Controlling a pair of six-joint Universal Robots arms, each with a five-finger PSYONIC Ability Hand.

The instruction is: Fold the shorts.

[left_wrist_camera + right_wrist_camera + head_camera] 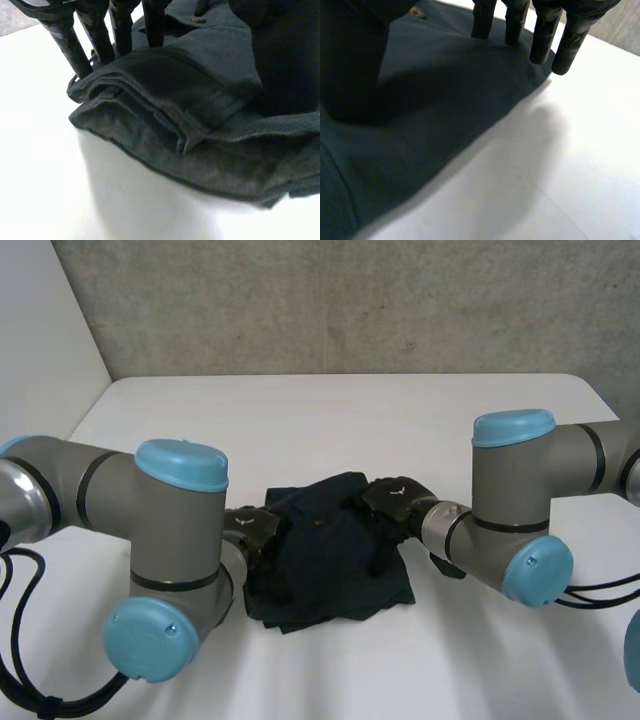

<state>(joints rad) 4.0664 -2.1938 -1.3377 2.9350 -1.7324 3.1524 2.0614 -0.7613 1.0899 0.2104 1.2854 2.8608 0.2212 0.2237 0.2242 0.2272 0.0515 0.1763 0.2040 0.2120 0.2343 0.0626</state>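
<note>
Left wrist view: left hand (67, 42) fingers straight on folded shorts (200, 115) edge (right hand (545, 35) same, opposite edge)

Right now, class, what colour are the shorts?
The shorts are plain dark grey-green, shown best in the left wrist view.
</note>
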